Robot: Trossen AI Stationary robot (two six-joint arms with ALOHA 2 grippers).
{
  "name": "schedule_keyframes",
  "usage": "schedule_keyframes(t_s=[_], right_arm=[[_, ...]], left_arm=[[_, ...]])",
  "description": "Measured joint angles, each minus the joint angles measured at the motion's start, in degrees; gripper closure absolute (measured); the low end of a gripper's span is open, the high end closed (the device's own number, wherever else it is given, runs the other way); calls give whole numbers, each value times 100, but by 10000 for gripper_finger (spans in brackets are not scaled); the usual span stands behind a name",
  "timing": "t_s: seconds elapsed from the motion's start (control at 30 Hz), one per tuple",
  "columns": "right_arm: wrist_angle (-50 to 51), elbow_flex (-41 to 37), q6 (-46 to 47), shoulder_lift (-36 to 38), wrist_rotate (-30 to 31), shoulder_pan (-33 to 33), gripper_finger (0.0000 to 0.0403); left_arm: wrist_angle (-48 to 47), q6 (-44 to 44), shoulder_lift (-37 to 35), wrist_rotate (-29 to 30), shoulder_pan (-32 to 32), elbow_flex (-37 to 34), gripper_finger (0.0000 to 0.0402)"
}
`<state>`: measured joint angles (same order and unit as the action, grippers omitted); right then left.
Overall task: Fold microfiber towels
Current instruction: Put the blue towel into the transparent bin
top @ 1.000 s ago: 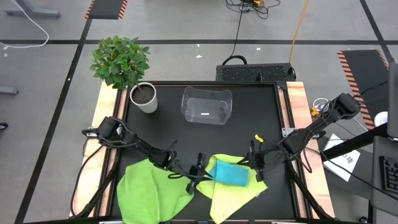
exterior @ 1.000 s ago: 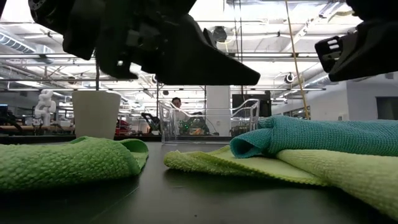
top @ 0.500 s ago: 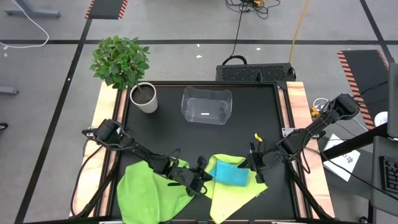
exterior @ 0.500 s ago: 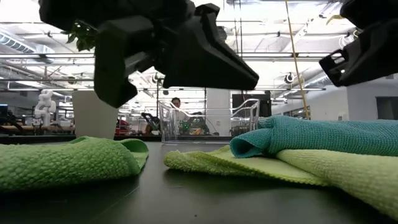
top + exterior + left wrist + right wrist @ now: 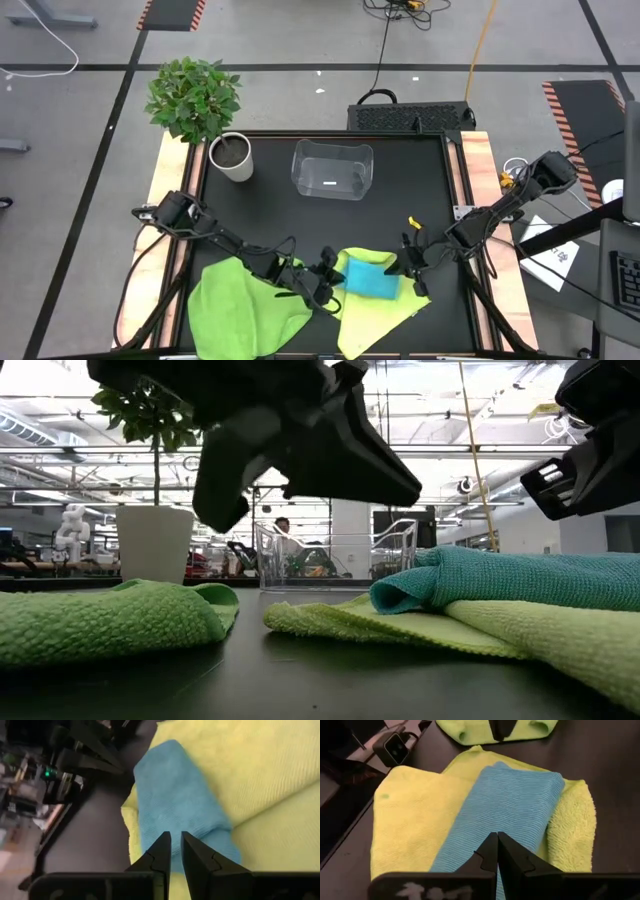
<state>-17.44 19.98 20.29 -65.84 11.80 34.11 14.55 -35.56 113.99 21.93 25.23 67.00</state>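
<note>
The turquoise towel (image 5: 370,279), folded into a narrow strip, lies on top of the pale yellow-green towel (image 5: 378,308), which is spread near the table's front edge. The bright green towel (image 5: 240,310) lies rumpled to its left. My left gripper (image 5: 326,287) hovers just left of the turquoise strip, fingers nearly together with only a slit and nothing between them (image 5: 176,845). My right gripper (image 5: 405,268) hovers at the strip's right end, shut and empty (image 5: 497,842). In the low view both grippers hang clear above the towels (image 5: 500,575).
A clear plastic bin (image 5: 332,170) stands at the table's far middle, and a white pot with a plant (image 5: 231,157) at the far left. Bare black tabletop (image 5: 300,230) lies between them and the towels. A person shows far off in the room (image 5: 283,526).
My left gripper has rolled about its own axis and edged up and a little toward the turquoise towel. The towels have kept their places.
</note>
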Motion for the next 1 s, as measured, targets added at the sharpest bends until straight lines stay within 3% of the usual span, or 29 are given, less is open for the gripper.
schedule_keyframes(t_s=[0.1,0.2,0.27,0.47,0.73,0.83,1.0], right_arm=[[-109,-73,-14,0,-9,0,403],[-159,-137,-1,0,-10,0,403],[-163,-174,5,0,-11,0,403],[-288,-277,151,0,-13,0,403],[-869,-540,178,0,-14,10,403],[-978,-607,178,0,-14,9,403],[-1212,-698,174,2,-14,9,403]], left_arm=[[26,-284,0,-324,7,0,355],[100,479,2,-1151,-26,0,355],[388,533,3,-1369,-62,-2,355],[763,1314,2,-358,-86,0,355],[111,1212,4,-322,78,0,352],[-64,1214,4,-277,158,143,329],[-569,1275,4,-422,272,463,257]])
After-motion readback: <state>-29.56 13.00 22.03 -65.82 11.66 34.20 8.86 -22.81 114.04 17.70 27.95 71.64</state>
